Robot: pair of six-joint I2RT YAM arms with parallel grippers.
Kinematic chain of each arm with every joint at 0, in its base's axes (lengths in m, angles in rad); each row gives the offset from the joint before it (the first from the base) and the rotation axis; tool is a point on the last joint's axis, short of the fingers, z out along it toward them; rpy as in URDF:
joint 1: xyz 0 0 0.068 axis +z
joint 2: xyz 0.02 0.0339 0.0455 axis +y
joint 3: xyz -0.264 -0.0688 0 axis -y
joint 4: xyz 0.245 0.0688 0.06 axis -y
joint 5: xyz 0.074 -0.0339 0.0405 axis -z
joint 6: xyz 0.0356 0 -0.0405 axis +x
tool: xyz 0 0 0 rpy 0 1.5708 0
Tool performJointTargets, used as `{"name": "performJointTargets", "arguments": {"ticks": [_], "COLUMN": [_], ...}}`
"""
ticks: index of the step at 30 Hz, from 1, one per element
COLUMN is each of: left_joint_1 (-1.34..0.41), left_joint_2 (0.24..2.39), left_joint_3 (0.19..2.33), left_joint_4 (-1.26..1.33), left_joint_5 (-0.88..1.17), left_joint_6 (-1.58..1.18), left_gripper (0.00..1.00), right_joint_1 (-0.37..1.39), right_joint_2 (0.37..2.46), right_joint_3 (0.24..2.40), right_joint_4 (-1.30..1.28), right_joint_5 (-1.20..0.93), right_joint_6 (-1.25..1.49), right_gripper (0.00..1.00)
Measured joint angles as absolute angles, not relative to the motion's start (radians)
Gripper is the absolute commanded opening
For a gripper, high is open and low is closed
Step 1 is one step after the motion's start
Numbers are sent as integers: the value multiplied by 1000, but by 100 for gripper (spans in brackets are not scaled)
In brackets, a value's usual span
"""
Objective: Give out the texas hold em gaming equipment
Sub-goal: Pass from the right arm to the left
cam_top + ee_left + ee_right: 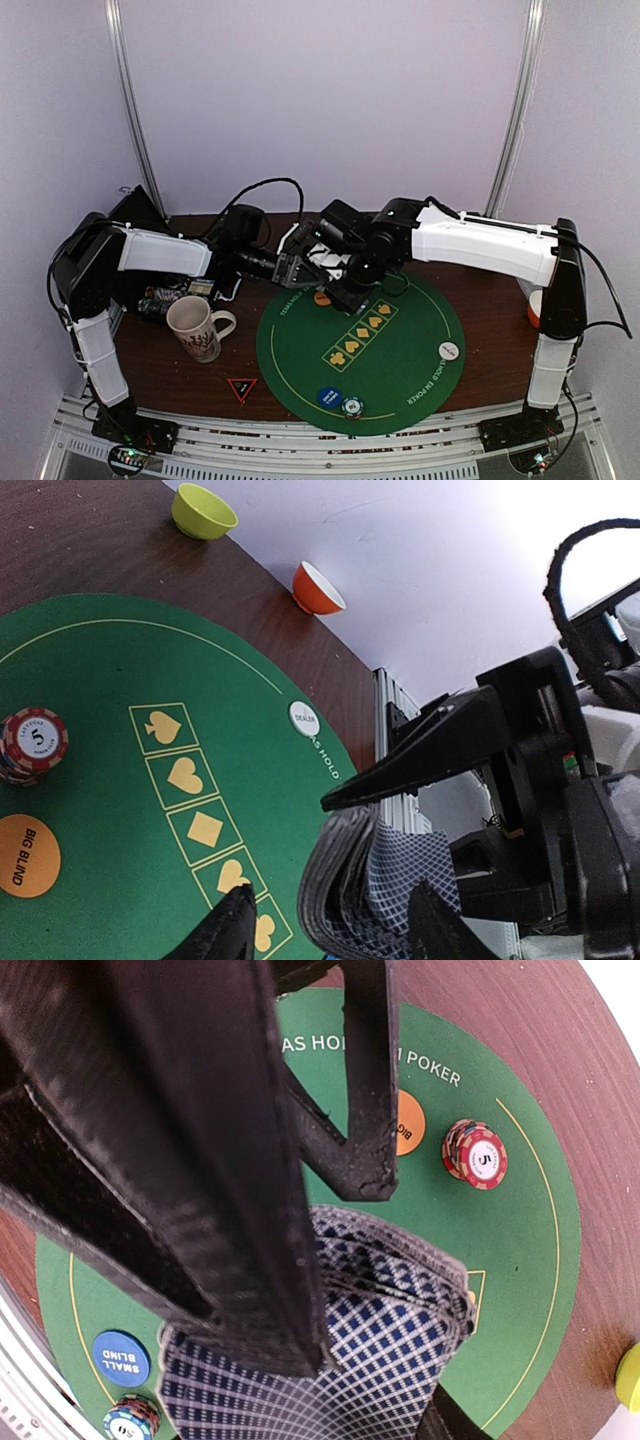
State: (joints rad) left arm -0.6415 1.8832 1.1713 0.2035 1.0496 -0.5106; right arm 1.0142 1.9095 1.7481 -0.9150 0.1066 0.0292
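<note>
Card deck [380, 1340] aloft over green mat's [400, 350] far edge.
Right end effector [342, 284] grasps the deck; left end effector [330, 905] straddles it, released, one finger clear.

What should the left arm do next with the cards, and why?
Probably close the left gripper gently onto the deck of cards. The right gripper holds the fanned deck above the green poker mat, and the left fingers straddle its edge with a gap on one side, so nothing looks pinched yet.
</note>
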Motion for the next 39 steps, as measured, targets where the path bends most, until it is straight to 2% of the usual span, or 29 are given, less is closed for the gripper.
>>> {"name": "performJointTargets", "arguments": {"ticks": [8, 13, 20, 23, 28, 31, 32, 33, 36, 37, 39], "left_joint_1": [-640, -638, -638, -638, -643, -648, -654, -657, -659, -659, -661], "left_joint_2": [1883, 1885, 1886, 1897, 1903, 1903, 1903, 1903, 1904, 1904, 1904], "left_joint_3": [1171, 1164, 1071, 1040, 1042, 1069, 1084, 1092, 1101, 1102, 1103], "left_joint_4": [200, 224, 483, 607, 672, 603, 564, 536, 450, 431, 413], "left_joint_5": [1074, 1080, 1094, 1108, 1128, 1132, 1118, 1111, 1089, 1079, 1074], "left_joint_6": [-496, -516, -723, -834, -892, -836, -807, -792, -748, -746, -732], "left_gripper": [70, 73, 79, 71, 57, 42, 35, 23, 5, 0, 0], "right_joint_1": [1021, 1022, 1026, 1031, 1033, 1034, 1034, 1036, 1040, 1043, 1043], "right_joint_2": [1930, 1930, 1929, 1929, 1930, 1934, 1938, 1941, 1944, 1945, 1947], "right_joint_3": [1805, 1813, 1813, 1813, 1813, 1813, 1813, 1813, 1812, 1812, 1811], "right_joint_4": [-982, -989, -970, -944, -898, -885, -881, -888, -897, -899, -900], "right_joint_5": [111, 111, 110, 120, 133, 139, 144, 150, 160, 165, 172], "right_joint_6": [18, 11, 1, 4, 6, 4, 4, 3, 1, -1, -4], "right_gripper": [47, 46, 45, 45, 45, 45, 45, 45, 45, 45, 45]}}
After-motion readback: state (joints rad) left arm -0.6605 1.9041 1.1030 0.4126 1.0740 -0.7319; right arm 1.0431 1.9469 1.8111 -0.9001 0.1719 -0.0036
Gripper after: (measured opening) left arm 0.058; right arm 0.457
